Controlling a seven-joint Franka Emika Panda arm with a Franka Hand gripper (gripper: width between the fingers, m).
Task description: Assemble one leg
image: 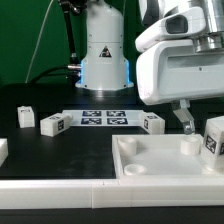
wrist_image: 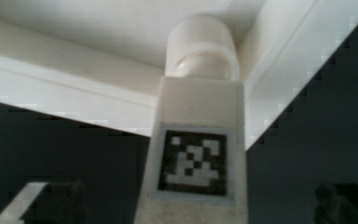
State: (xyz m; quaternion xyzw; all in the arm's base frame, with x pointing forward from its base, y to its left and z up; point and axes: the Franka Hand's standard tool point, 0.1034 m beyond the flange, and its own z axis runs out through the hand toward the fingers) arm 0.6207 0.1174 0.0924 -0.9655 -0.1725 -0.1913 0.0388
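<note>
My gripper (image: 193, 124) hangs low at the exterior view's right, over the far right part of the large white square top (image: 165, 172). A white leg (image: 213, 138) with a black-and-white tag stands by it at the right edge. In the wrist view this leg (wrist_image: 202, 110) runs between my fingers, its rounded peg end against the white top (wrist_image: 78, 70). My gripper (wrist_image: 190, 208) is open. The fingertips (wrist_image: 30, 203) show at both lower corners, with dark gaps to the leg's sides.
Three more tagged legs lie on the black table: two at the left (image: 25, 117) (image: 53, 124), one mid-table (image: 152, 122). A white part (image: 2, 150) shows at the left edge. The marker board (image: 105, 117) lies before the robot base (image: 104, 60).
</note>
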